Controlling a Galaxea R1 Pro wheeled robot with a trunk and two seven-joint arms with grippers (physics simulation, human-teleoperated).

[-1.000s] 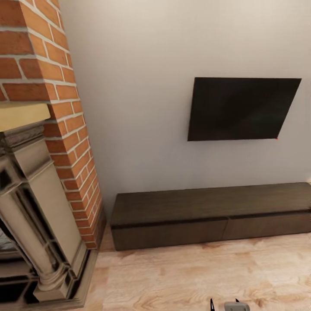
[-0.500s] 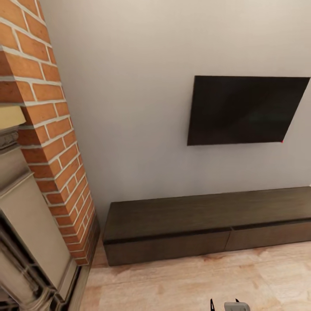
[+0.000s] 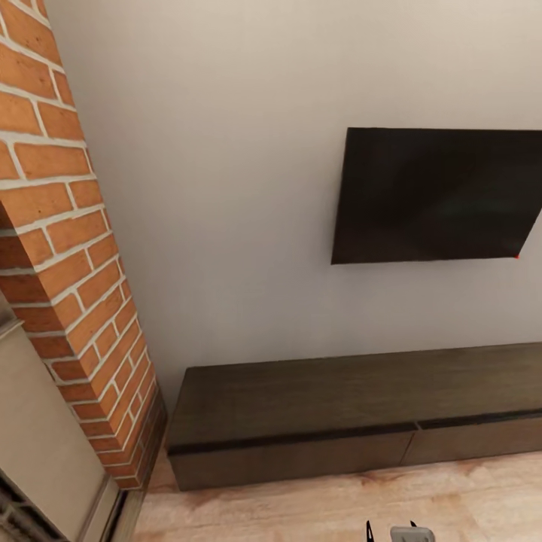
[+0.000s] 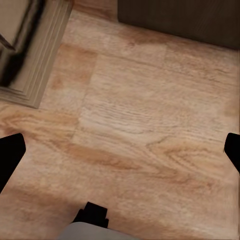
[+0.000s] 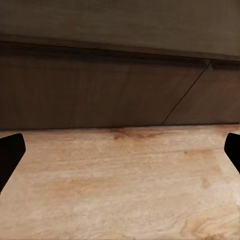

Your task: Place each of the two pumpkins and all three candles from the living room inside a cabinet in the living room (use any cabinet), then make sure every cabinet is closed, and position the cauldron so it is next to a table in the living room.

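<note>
The left gripper (image 4: pixel 120 150) is hanging over bare wood floor (image 4: pixel 150 125) with its fingers (image 4: pixel 10 150) spread wide, holding nothing. Ahead of it the cabinet (image 4: pixel 180 20) is sitting, and off to one side what is probably the fireplace base (image 4: pixel 30 50). The right gripper (image 5: pixel 120 150) is likewise splayed and empty above the floor, facing the cabinet's shut drawer fronts (image 5: pixel 90 90). From the head, the cabinet (image 3: pixel 354 410) is running along the wall under a dark TV (image 3: pixel 440 196), beside a brick column (image 3: pixel 68 286).
</note>
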